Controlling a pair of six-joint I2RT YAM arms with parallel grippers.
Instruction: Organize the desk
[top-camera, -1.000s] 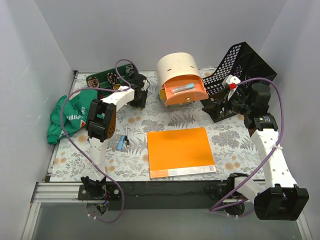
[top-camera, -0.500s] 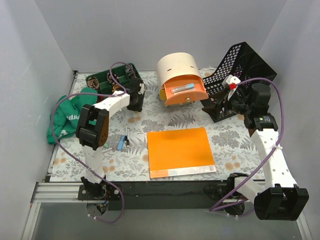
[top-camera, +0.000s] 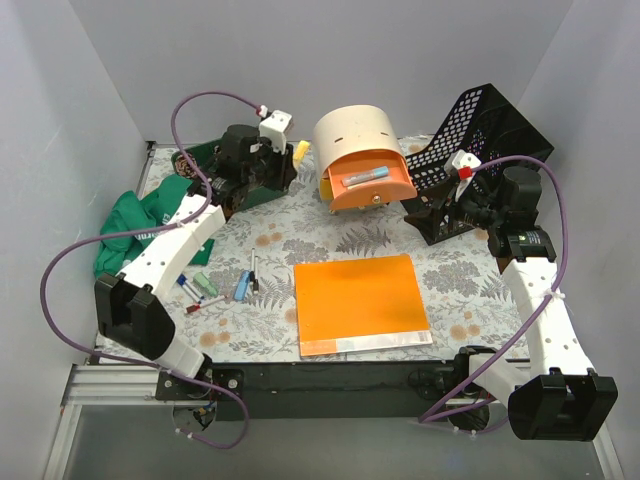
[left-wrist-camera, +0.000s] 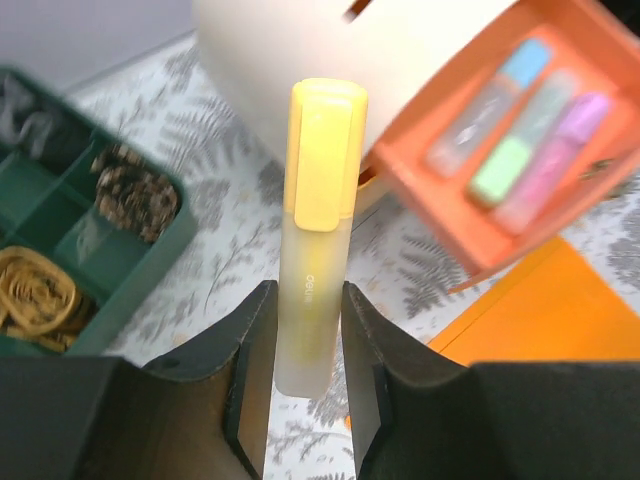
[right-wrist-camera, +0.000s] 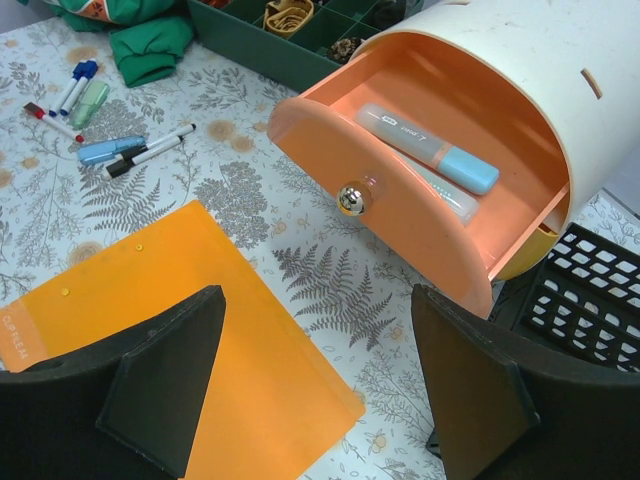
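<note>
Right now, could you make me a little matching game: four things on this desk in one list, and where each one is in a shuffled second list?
Things:
1. yellow highlighter
2. blue-capped highlighter
3. orange folder
4. green cloth

Places:
A. flat on the desk, near its front edge
B. bunched at the desk's left edge
C. clamped in the left hand
D. lying in the open orange drawer

Pairs: 1-C, 2-D, 3-A, 4-B

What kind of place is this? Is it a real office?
Likely a robot practice booth, not an office: a flower-print desk between plain grey walls, an orange folder, and the left end effector gripping a yellow highlighter.
</note>
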